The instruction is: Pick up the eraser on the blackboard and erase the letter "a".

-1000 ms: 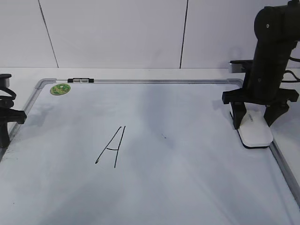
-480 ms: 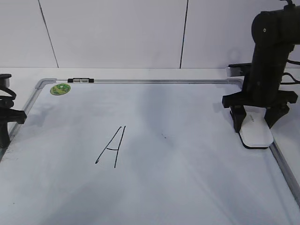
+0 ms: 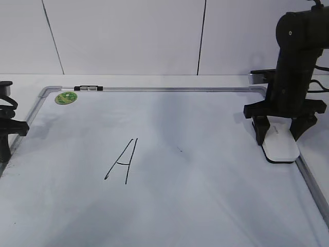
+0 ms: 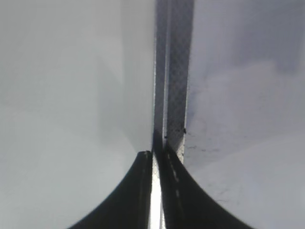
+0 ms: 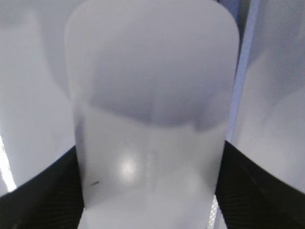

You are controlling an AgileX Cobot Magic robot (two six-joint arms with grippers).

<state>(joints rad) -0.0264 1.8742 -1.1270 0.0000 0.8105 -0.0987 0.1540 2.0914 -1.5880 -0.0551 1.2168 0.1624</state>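
The white eraser (image 3: 281, 148) lies on the blackboard (image 3: 205, 200) at its right edge, next to the frame. My right gripper (image 3: 280, 135) is down over it, one finger on each long side. In the right wrist view the eraser (image 5: 152, 95) fills the space between the fingers (image 5: 150, 191), which touch both its sides. A tall capital "A" (image 3: 122, 162) is drawn left of the middle. No lowercase "a" shows; only a tiny dark speck (image 3: 180, 150) lies on the board. My left gripper (image 3: 5, 139) is shut and empty at the board's left frame (image 4: 174, 71).
A round green sticker (image 3: 66, 97) sits at the board's far left corner, with a black clip (image 3: 88, 88) on the top frame. A white panelled wall stands behind. The right frame rail (image 3: 313, 180) runs just beside the eraser.
My right gripper's fingers have drawn in against the eraser's sides and the arm has straightened slightly. The eraser still lies on the board. The left arm has not moved.
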